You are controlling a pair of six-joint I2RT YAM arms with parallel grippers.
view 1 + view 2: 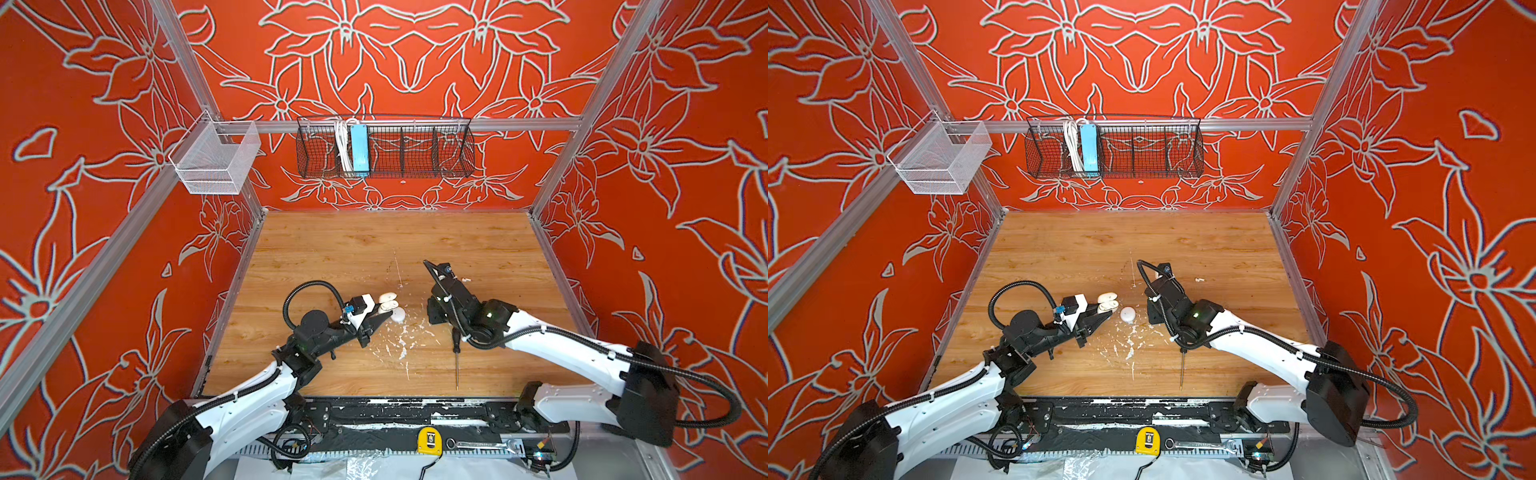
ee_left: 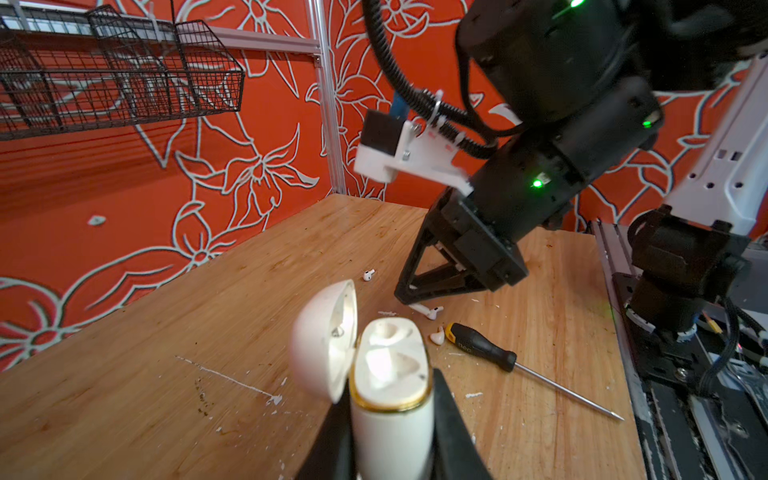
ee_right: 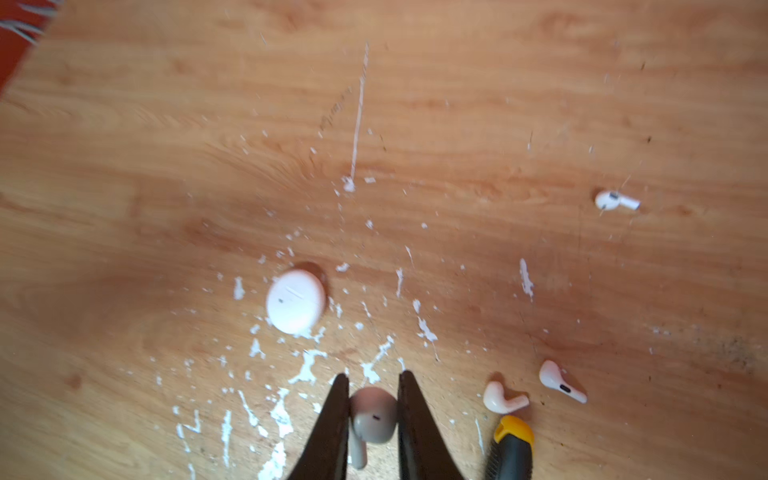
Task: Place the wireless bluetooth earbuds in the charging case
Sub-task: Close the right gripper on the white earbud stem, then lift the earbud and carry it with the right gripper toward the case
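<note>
The white charging case (image 2: 390, 374) stands open between the fingers of my left gripper (image 2: 390, 401), which is shut on its body. Its domed lid (image 2: 324, 340) hangs to one side, and the wells show no earbud. In both top views the case (image 1: 388, 306) (image 1: 1108, 306) is held just above the table, left of centre. My right gripper (image 3: 374, 375) points down at the table, shut on a white earbud (image 3: 372, 415) whose stem pokes out (image 2: 430, 311). Three more earbuds lie loose: one apart (image 3: 615, 200), two (image 3: 505, 398) (image 3: 561, 380) by the screwdriver.
A closed round white puck (image 3: 296, 301) (image 1: 399, 316) lies on the wood between the grippers, amid white paint flecks. A black-and-yellow screwdriver (image 2: 478, 345) (image 1: 456, 353) lies under the right arm. A black wire basket (image 1: 384, 147) and a white mesh bin (image 1: 216, 158) hang on the walls.
</note>
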